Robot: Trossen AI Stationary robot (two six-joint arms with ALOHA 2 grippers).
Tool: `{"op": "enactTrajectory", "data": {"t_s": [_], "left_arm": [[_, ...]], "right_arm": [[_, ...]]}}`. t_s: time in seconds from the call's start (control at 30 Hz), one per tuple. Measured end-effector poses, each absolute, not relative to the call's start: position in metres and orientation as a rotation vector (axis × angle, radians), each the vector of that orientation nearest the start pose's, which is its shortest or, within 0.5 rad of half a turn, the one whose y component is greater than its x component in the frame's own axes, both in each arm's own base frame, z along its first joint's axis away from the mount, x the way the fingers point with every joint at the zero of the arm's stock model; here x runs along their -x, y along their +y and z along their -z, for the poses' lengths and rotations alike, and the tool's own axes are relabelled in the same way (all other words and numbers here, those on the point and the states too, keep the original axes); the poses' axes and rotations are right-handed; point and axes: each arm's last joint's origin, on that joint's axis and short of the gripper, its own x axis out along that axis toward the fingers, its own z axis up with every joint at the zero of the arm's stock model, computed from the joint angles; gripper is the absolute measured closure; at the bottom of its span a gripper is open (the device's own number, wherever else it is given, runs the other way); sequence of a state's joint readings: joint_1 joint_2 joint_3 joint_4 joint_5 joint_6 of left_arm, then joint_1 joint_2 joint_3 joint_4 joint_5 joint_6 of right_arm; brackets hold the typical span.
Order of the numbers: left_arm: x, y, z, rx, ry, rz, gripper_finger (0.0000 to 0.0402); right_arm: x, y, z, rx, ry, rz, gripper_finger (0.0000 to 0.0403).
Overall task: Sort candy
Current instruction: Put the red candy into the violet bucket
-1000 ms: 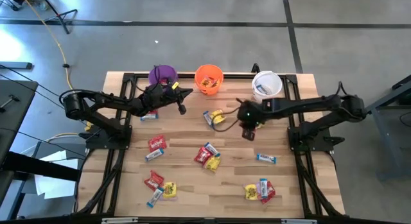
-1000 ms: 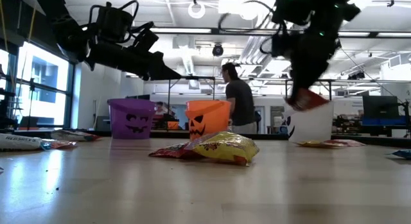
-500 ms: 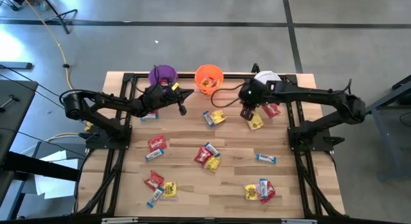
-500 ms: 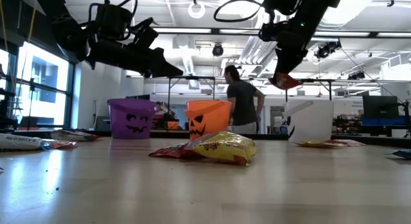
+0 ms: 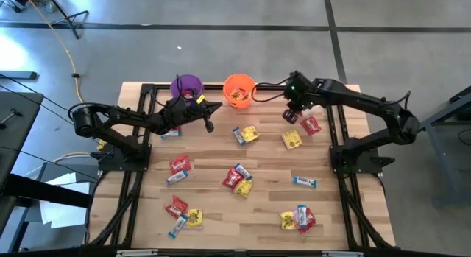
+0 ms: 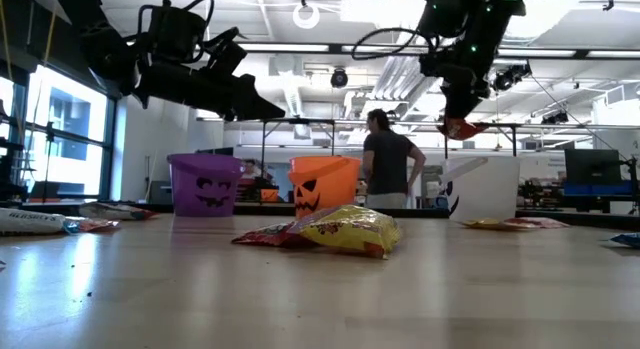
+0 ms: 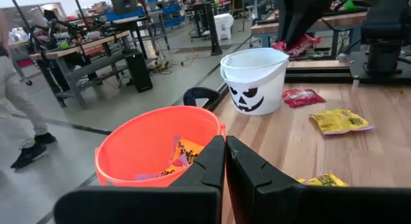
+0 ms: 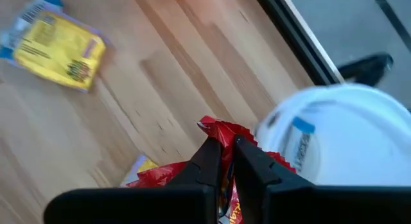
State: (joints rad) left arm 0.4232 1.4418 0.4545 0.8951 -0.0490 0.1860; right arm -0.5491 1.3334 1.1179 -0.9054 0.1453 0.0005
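From above, we see our right gripper (image 5: 291, 114) beside the white bucket (image 5: 307, 86), on the orange bucket's (image 5: 238, 90) side; candy (image 5: 239, 179) lies scattered over the table (image 5: 213, 220) in front of that white bucket. Our left gripper (image 5: 208, 124) waits near the purple bucket (image 5: 186, 85). From table height, the right gripper (image 6: 460, 124) hangs over the white bucket (image 6: 484, 189), pinching a red packet (image 6: 466, 131). Our left wrist camera shows its fingers (image 7: 209, 165) pressed together, empty, short of the white bucket (image 7: 254, 80). Our right wrist camera shows its fingers (image 8: 207, 161) clamped on the red packet (image 8: 226, 137), next to the white bucket's rim (image 8: 340, 135).
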Motion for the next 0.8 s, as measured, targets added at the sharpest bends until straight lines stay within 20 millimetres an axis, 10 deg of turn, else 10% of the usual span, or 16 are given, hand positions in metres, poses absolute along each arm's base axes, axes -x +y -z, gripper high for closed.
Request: {"op": "enactTrajectory", "data": {"t_s": [0.8], "left_arm": [[-0.243, 0.111, -0.185, -0.165, 0.134, -0.461, 0.0401]], "right_arm": [[-0.163, -0.160, -0.272, -0.511, 1.322, 0.794, 0.0384]]}}
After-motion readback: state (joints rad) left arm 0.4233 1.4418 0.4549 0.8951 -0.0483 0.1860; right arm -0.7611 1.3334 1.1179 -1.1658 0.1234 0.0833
